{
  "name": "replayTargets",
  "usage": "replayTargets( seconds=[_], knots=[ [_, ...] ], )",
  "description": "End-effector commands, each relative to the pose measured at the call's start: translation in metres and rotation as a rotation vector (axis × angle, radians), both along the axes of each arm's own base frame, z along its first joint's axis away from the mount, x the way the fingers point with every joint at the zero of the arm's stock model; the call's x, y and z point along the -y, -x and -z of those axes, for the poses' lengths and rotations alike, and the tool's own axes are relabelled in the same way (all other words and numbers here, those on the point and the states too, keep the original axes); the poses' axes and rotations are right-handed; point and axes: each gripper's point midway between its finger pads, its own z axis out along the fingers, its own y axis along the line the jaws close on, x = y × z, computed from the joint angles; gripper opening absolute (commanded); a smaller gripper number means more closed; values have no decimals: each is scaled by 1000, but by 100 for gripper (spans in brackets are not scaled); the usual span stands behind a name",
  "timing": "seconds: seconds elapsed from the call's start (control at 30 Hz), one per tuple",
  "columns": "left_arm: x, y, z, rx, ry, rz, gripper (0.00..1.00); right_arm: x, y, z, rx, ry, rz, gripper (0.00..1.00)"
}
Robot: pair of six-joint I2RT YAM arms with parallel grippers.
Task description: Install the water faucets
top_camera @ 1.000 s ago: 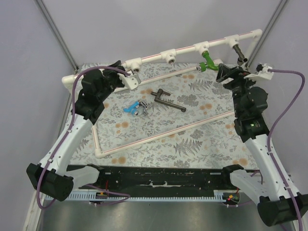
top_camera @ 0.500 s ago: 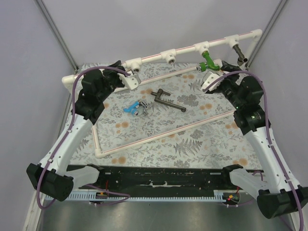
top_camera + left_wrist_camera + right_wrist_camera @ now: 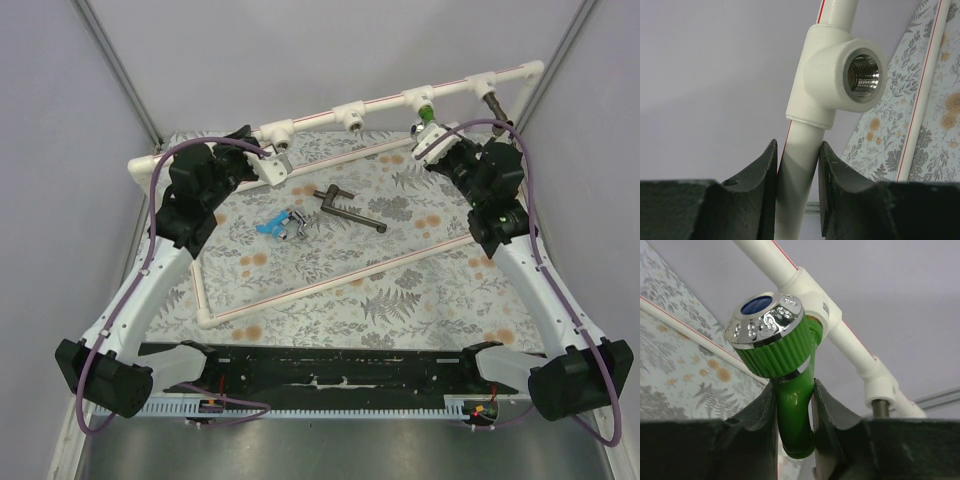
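A bright green faucet [image 3: 790, 410] with a chrome-capped green knob [image 3: 767, 335] hangs from a white tee fitting [image 3: 815, 290] on the raised pipe. My right gripper [image 3: 794, 390] is shut on its spout. From above, only a bit of the green faucet [image 3: 427, 112] shows past the right gripper [image 3: 430, 135]. My left gripper [image 3: 798, 150] is shut on the white pipe [image 3: 795, 170] just below an empty threaded tee [image 3: 863, 76]. A light blue faucet [image 3: 268, 226], a silver faucet [image 3: 295, 224] and a dark grey lever faucet [image 3: 350, 208] lie loose on the mat.
Another dark faucet [image 3: 497, 108] hangs from the rightmost fitting of the raised pipe. Two empty tees [image 3: 352, 117] sit between it and the left gripper [image 3: 268, 158]. A low white pipe frame [image 3: 330, 280] crosses the floral mat. Grey walls stand close behind.
The right arm swung left and in from beside the green faucet, and its jaws closed on the spout. The left gripper stayed shut on the pipe.
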Motion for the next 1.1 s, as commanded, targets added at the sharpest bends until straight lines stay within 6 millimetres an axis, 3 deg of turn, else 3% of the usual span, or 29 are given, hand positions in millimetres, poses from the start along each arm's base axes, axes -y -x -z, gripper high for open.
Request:
replayTargets(
  seconds=[0.0,0.03,0.13,0.2,0.3,0.33,0.4,0.57,0.7,0.83,0.97,1.07],
  knots=[
    [17,8,22,-151,144,49,2,2,-5,-18,-59,-577,75,0],
    [17,9,22,-151,144,50,2,3,-5,-19,-85,-719,96,0],
    [17,8,23,-152,144,46,2,31,-8,-13,-135,-1388,271,0],
    [17,8,24,-154,141,44,2,44,-6,3,-160,-1821,340,0],
    [17,9,21,-145,146,49,2,49,-6,40,-232,-2413,401,0],
    [17,8,22,-145,146,46,2,46,-8,46,-268,-2549,393,0],
    [16,8,22,-145,151,41,2,38,-13,49,-322,-2615,373,0],
    [15,9,22,-140,152,37,2,38,-5,29,-283,-2403,312,46],
    [14,10,22,-140,153,34,2,50,20,17,-188,-2166,295,66],
    [14,10,22,-137,153,36,2,59,49,-7,-96,-1730,288,77],
    [14,11,21,-136,153,38,2,62,71,-27,-15,-1132,274,82],
    [14,11,20,-136,153,38,2,46,81,-33,25,-599,165,85]
  ],
)
